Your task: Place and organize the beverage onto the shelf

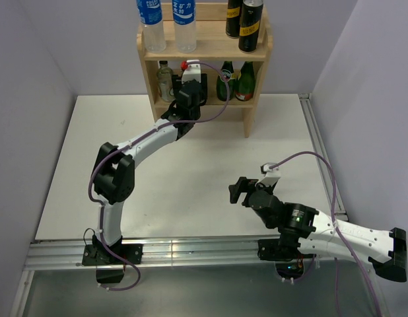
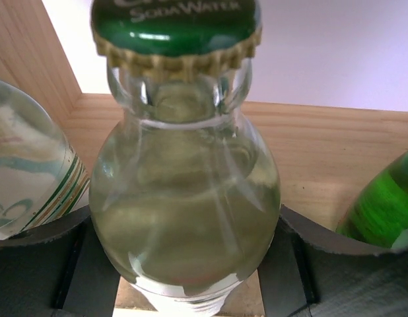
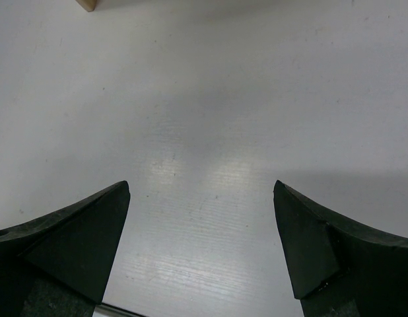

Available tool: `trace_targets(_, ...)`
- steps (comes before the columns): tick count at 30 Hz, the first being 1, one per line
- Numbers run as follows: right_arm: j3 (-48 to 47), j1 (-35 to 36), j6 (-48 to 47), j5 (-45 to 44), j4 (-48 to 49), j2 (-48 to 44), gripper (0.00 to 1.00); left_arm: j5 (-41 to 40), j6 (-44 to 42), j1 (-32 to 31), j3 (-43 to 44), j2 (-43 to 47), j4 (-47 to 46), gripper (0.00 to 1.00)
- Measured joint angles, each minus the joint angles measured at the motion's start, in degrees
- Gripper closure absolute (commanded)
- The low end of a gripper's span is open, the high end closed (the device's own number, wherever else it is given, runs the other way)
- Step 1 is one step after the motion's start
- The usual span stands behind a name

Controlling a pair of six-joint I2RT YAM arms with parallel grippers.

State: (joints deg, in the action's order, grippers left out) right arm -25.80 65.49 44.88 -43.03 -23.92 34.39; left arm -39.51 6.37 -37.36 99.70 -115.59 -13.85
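On the shelf's [image 1: 207, 46] top board, two water bottles [image 1: 151, 23] stand left and two dark cans [image 1: 251, 25] right. On the lower tier a green-capped bottle [image 1: 165, 79] stands at the left end. Just right of it the left end effector [image 1: 190, 89] is clamped around a second green-capped bottle [image 2: 187, 198], beside two dark green glass bottles [image 1: 244, 80]. The right end effector [image 3: 201, 191] hangs over the surface [image 1: 224, 158], spread wide and empty.

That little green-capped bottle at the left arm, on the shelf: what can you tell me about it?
The green-capped bottle is short, clear and glass-like, round-shouldered, with pale liquid inside. Its green crimped cap reads SODA WATER. It stands upright on the shelf's lower board, between the left tool's fingers, which seem to grip its sides.
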Motion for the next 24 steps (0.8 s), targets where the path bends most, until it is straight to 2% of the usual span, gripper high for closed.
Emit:
trace_targets(6,0.3,0.1,0.0,0.0,0.7,0.8,0.04,-1.2,-1.2,-0.1,0.3,-0.7,-1.6,0.96)
trace_targets(8,0.6,0.2,0.0,0.0,0.7,0.8,0.04,-1.6,-1.5,-0.1,0.3,-1.0,-2.2,0.89)
trace_targets(9,0.7,0.2,0.0,0.0,0.7,0.8,0.04,-1.8,-1.6,-0.1,0.4,-1.2,-2.5,0.84)
trace_targets(10,0.8,0.2,0.0,0.1,0.7,0.8,0.04,-2.0,-1.7,-0.1,0.5,-1.3,-2.7,0.70)
trace_targets(11,0.8,0.3,0.0,0.1,0.7,0.8,0.04,-2.1,-1.7,-0.1,0.5,-1.4,-2.8,0.62)
trace_targets(12,0.8,0.3,0.0,0.1,0.7,0.8,0.04,-2.0,-1.7,-0.1,0.6,-1.4,-2.8,0.48)
trace_targets(14,0.8,0.3,0.0,0.2,0.7,0.8,0.04,-1.9,-1.9,0.0,0.6,-1.4,-2.8,0.39)
trace_targets(15,0.8,0.3,0.0,0.2,0.7,0.8,0.04,-1.8,-1.9,0.0,0.6,-1.4,-2.8,0.30)
trace_targets(18,0.8,0.3,0.0,0.2,0.7,0.8,0.04,-1.8,-2.0,0.0,0.6,-1.4,-2.8,0.19)
trace_targets(24,0.8,0.3,0.0,0.2,0.7,0.8,0.04,-1.5,-2.3,0.1,0.4,-1.4,-2.9,0.07)
